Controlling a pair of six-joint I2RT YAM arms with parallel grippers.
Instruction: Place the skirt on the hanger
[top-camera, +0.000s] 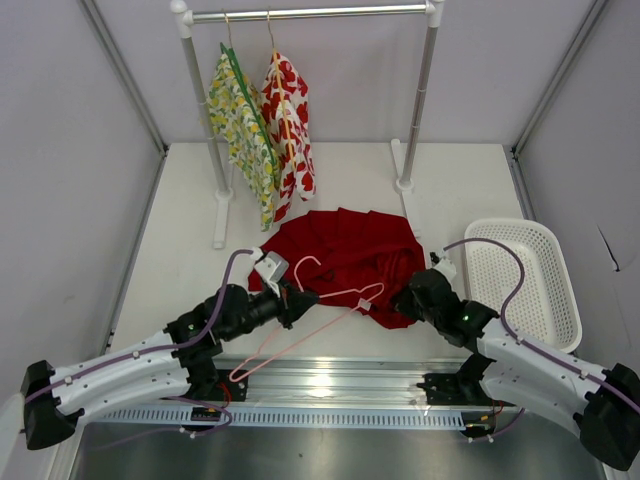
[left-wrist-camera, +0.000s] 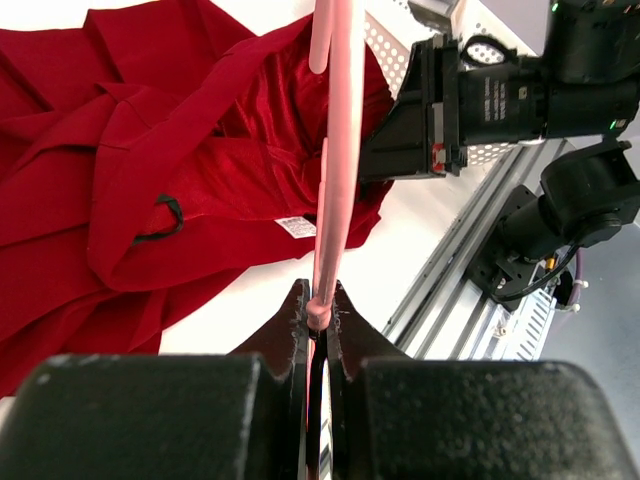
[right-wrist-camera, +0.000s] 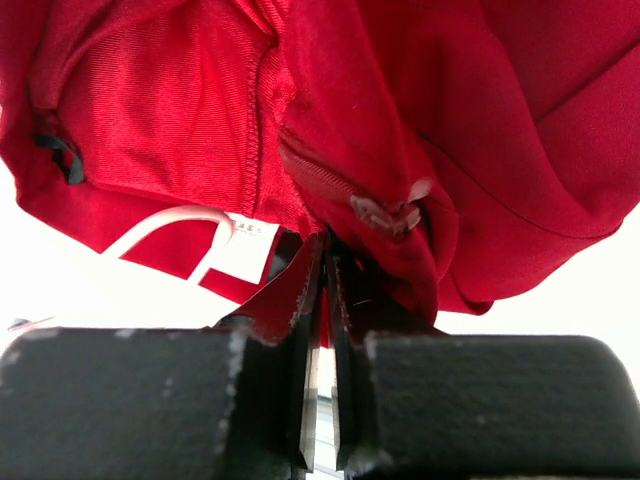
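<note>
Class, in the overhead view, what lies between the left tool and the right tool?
The pink hanger, clamped in the left tool, runs across toward the right tool, over the skirt's near edge. The top view shows it.

My arms reach inward from the table's (top-camera: 180, 250) near edge: left gripper (top-camera: 303, 299) pinched on the hanger (top-camera: 345, 295), right gripper (top-camera: 399, 298) clamped on the skirt (top-camera: 350, 245).

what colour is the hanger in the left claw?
Pale pink. The hanger, pinched by the left claw, shows best in the left wrist view.
</note>
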